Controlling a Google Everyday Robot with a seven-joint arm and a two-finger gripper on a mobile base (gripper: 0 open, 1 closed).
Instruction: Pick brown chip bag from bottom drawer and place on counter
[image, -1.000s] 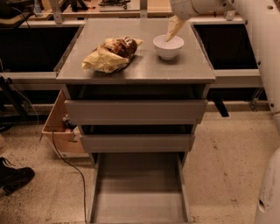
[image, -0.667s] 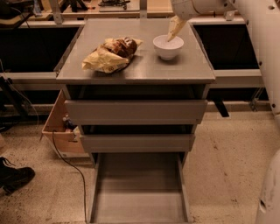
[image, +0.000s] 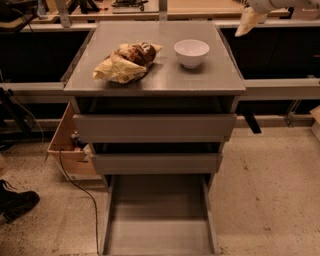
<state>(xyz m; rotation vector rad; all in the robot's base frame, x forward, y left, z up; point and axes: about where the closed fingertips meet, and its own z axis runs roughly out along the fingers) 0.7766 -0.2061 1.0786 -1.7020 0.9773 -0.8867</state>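
The brown chip bag (image: 126, 62) lies on its side on the grey counter (image: 165, 77), left of centre, its pale yellow-tan edge toward the front left. The bottom drawer (image: 159, 220) is pulled out below, and its bare grey floor holds nothing. My gripper (image: 247, 22) is at the top right, above and beyond the counter's right edge, well away from the bag, with nothing in it.
A white bowl (image: 191, 52) stands on the counter right of the bag. Two drawers with grey fronts (image: 155, 127) are above the bottom one. A cardboard box (image: 67, 150) and a cable lie on the floor at left, a dark shoe (image: 15, 200) at far left. Wooden tabletop (image: 200, 7) behind.
My gripper has moved from just above the white bowl to the right and up, off the counter. The view has not shifted. The bag and the bowl have not moved.
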